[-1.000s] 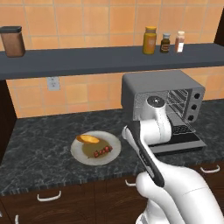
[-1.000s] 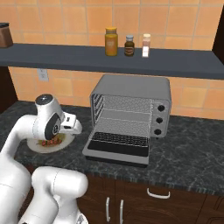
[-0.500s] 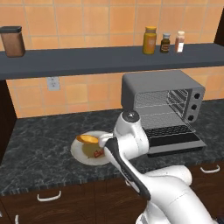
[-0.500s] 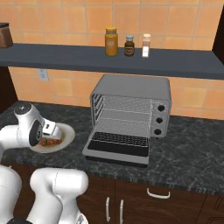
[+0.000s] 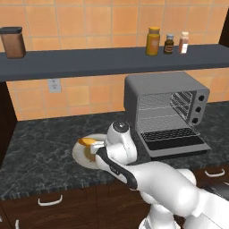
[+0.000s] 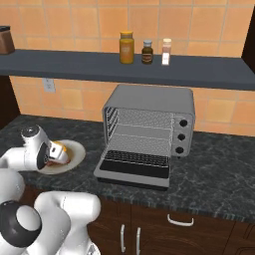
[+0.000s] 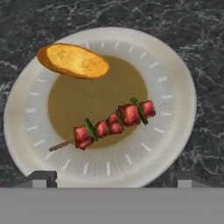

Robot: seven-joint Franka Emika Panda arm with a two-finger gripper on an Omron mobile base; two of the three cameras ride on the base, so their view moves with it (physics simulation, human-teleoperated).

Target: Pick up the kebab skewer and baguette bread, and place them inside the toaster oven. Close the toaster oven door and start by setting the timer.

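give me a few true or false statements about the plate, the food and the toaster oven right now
1. The kebab skewer and the baguette bread both lie on the plate. True.
2. The toaster oven door is closed. False: it hangs open, folded down flat.
3. The gripper grips the skewer. False: it is open above the plate, holding nothing.
4. The bread lies on top of the skewer. False: they lie apart.
5. The toaster oven has nothing on its rack. True.
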